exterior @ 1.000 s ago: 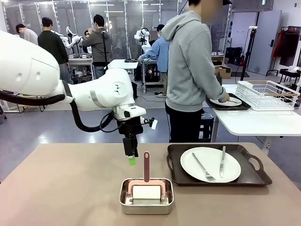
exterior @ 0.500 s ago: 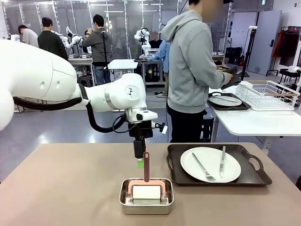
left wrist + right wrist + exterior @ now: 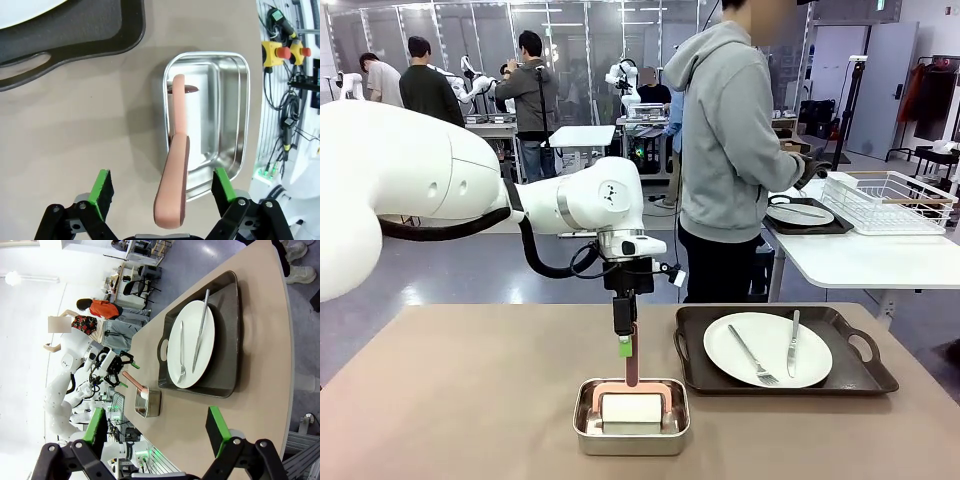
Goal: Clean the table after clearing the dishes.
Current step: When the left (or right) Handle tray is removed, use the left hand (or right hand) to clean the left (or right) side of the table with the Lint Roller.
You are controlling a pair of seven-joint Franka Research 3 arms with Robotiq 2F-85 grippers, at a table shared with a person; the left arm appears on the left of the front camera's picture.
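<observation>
A white plate (image 3: 767, 349) with a fork (image 3: 752, 355) and a knife (image 3: 793, 343) lies in a dark brown tray (image 3: 860, 378) on the right of the brown table (image 3: 470, 400). My left gripper (image 3: 626, 345) hangs open over a steel pan (image 3: 631, 430). In the left wrist view the left gripper (image 3: 162, 187) has the pink roller handle (image 3: 172, 200) between its pads, with a gap on each side. My right gripper (image 3: 155, 430) is open and holds nothing, high above the table edge, looking at the tray (image 3: 225, 335) and plate (image 3: 191, 342).
A person (image 3: 725, 150) stands at the far side, facing a white side table (image 3: 860, 262) that bears another tray with a plate (image 3: 800, 214) and a white wire rack (image 3: 890, 200). The table's left half (image 3: 440, 380) is bare.
My left gripper has moved right and come down around the upright pink handle. The person's hand has lifted off the far plate.
</observation>
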